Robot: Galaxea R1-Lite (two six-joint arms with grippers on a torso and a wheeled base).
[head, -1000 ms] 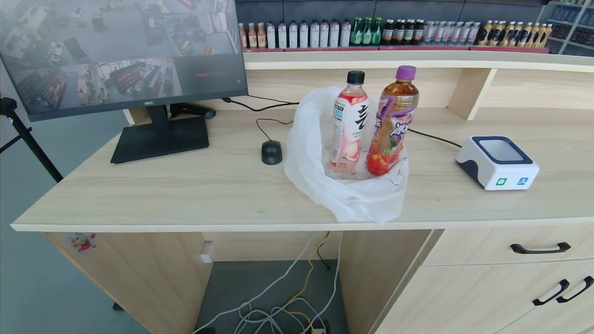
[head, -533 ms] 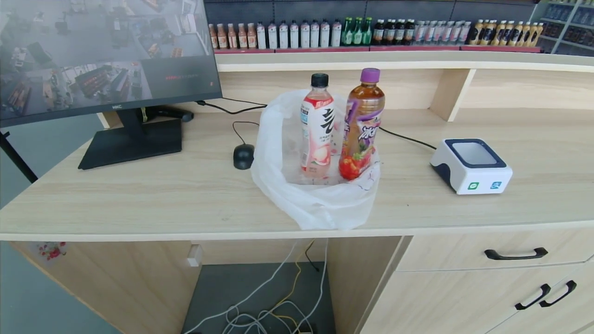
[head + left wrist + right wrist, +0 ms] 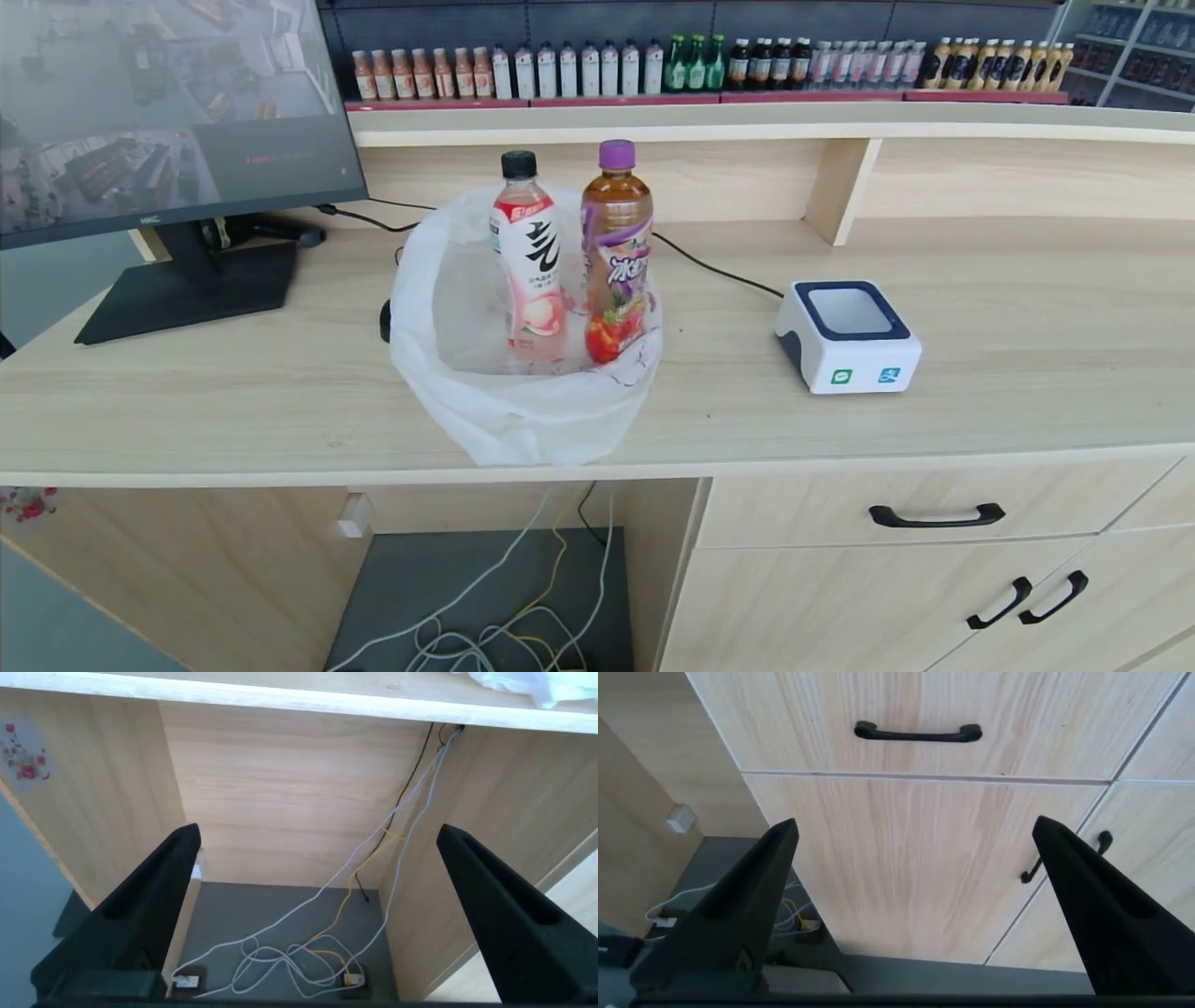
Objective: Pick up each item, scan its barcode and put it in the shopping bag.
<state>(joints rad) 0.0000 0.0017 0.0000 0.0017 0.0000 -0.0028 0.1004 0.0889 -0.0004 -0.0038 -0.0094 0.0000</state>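
A white plastic shopping bag [image 3: 467,392] sits open on the wooden counter [image 3: 980,411]. Two bottles stand upright inside it: a pink peach drink with a black cap [image 3: 527,271] and, to its right, an amber drink with a purple cap [image 3: 616,252]. A white barcode scanner [image 3: 848,338] with a dark-rimmed window rests on the counter to the right of the bag. My left gripper [image 3: 318,905] hangs open below the counter edge, facing the cable recess. My right gripper [image 3: 910,905] is open in front of the drawer fronts, with nothing between its fingers.
A monitor [image 3: 159,112] on a black stand occupies the counter's left end, with a black mouse [image 3: 385,320] half hidden behind the bag. Cables [image 3: 523,597] hang under the counter. Drawers with black handles [image 3: 936,516] lie at lower right. A shelf of bottles [image 3: 709,67] runs behind.
The whole head view has shifted, so bag, bottles and scanner appear farther left; the camera moved. The things on the counter keep their places relative to each other.
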